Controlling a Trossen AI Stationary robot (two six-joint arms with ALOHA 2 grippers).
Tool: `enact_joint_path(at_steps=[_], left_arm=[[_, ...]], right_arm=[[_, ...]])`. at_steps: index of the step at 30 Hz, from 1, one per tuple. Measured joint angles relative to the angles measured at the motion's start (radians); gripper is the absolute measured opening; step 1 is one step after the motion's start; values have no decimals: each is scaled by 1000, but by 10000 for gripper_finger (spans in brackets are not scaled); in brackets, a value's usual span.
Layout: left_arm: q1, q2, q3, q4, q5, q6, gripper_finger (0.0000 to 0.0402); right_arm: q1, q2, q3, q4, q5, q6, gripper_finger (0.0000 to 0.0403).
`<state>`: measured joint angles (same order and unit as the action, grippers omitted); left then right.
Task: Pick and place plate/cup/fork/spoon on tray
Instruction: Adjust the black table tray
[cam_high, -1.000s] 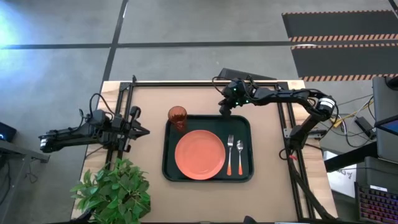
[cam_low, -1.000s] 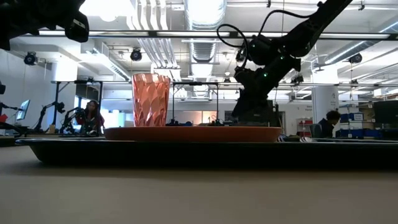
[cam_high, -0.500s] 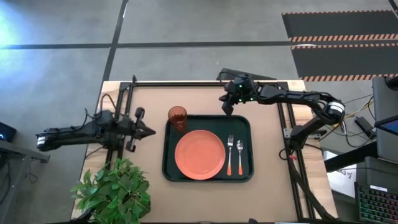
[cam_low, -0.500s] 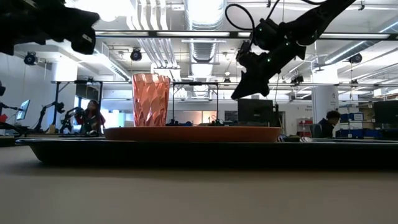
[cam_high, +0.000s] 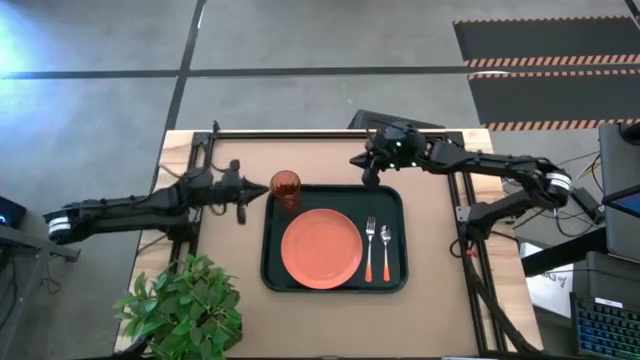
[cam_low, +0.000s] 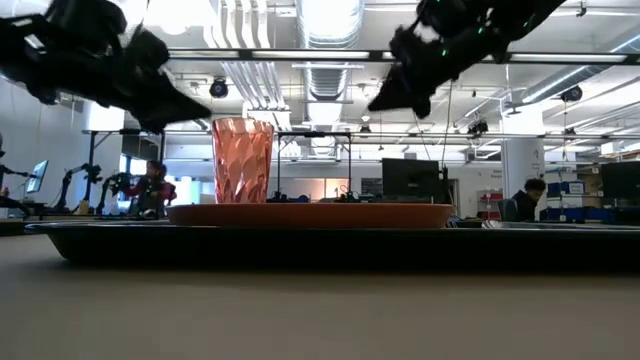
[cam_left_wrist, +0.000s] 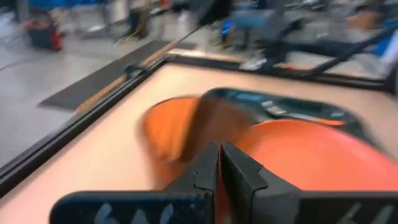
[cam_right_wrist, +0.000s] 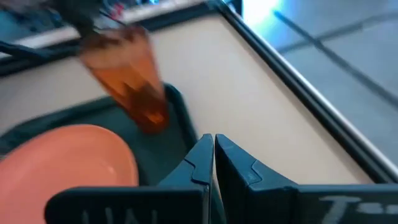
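The tray (cam_high: 334, 190) lies mid-table and already carries everything: the plate (cam_high: 321, 249) at its centre, the cup (cam_high: 285, 187) in the far-left corner, the fork (cam_high: 369, 248) and the spoon (cam_high: 385, 248) side by side to the plate's right. The left gripper (cam_high: 255, 189), fingers clenched on nothing, hangs just beside the cup, so the likeliest mishap is a nudge that tips the tumbler or slides it off the corner. The right gripper (cam_high: 362, 163), also pressed together and empty, hovers over the table just beyond the tray's far rim, well apart from the cutlery. Both wrist views are blurred; how close the left fingers (cam_left_wrist: 208, 168) come to the cup is probably a narrow gap, not contact. From table height the fork and spoon are hidden behind the rim.
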<state>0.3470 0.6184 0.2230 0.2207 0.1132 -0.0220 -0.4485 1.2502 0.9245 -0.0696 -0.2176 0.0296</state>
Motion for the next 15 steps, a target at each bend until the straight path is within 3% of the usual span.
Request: enact_joint_path(at_steps=[3, 9, 13, 15], left_arm=[[78, 56, 0, 68, 12, 0, 0], [201, 120, 21, 304, 168, 46, 0], [308, 180, 41, 224, 172, 4, 0], [347, 239, 40, 204, 234, -25, 0]], right_arm=[[40, -68, 0, 0, 0, -21, 9], [99, -199, 0, -3, 0, -61, 9], [124, -259, 1, -3, 0, -68, 9], [139, -277, 2, -3, 0, -68, 9]])
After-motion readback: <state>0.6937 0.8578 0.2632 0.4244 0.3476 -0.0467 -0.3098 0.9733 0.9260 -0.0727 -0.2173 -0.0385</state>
